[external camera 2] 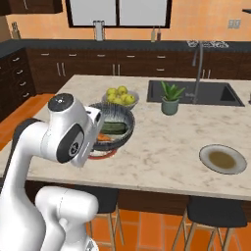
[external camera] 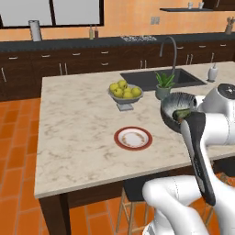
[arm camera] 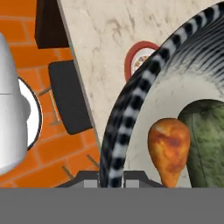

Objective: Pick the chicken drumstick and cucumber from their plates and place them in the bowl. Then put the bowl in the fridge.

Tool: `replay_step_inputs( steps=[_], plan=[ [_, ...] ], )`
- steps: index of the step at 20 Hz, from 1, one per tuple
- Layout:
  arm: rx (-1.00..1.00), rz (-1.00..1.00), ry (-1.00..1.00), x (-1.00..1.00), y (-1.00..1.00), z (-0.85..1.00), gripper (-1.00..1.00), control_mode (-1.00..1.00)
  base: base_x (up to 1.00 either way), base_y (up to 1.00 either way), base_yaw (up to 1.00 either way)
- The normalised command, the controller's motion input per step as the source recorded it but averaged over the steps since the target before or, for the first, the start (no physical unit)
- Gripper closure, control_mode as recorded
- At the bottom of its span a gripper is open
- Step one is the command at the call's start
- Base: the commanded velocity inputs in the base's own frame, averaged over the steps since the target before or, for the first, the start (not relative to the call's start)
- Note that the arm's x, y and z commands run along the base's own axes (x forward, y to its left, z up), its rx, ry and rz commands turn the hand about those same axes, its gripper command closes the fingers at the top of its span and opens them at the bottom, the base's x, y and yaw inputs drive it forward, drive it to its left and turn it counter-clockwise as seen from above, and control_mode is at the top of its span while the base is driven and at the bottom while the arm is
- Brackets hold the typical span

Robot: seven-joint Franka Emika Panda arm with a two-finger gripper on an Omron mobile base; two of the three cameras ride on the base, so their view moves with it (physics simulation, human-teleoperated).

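Now our claw (arm camera: 111, 178) is pinched shut on the bowl (arm camera: 131, 105) rim, drumstick (arm camera: 169, 148) and cucumber (arm camera: 205, 144) inside, just beyond it.

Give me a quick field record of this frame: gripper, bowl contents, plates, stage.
gripper: gripper shut on the rim of the bowl, bowl lifted above the island counter
bowl contents: chicken drumstick and cucumber side by side
red-rimmed plate: on the counter, no food
olive-beige plate: on the counter, no food
stage: both foods loaded; bowl not yet in a fridge
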Motion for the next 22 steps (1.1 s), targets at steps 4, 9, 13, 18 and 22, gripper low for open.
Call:
replay_step_inputs(
  steps=[4, 9, 13, 18, 22],
  plan=[
    [0.0, 0.0, 0.0, 0.0, 0.0, 0.0, 1.0, 1.0, -0.35, -0.58, -0.38],
    [0.0, 0.0, 0.0, 0.0, 0.0, 0.0, 1.0, 1.0, 0.0, -0.25, -0.93],
    [0.0, 0.0, 0.0, 0.0, 0.0, 0.0, 1.0, 1.0, 0.0, -0.07, -0.97],
    [0.0, 0.0, 0.0, 0.0, 0.0, 0.0, 1.0, 1.0, 0.0, -0.07, -0.97],
    [0.0, 0.0, 0.0, 0.0, 0.0, 0.0, 1.0, 1.0, -0.17, -0.09, -0.89]
  ],
)
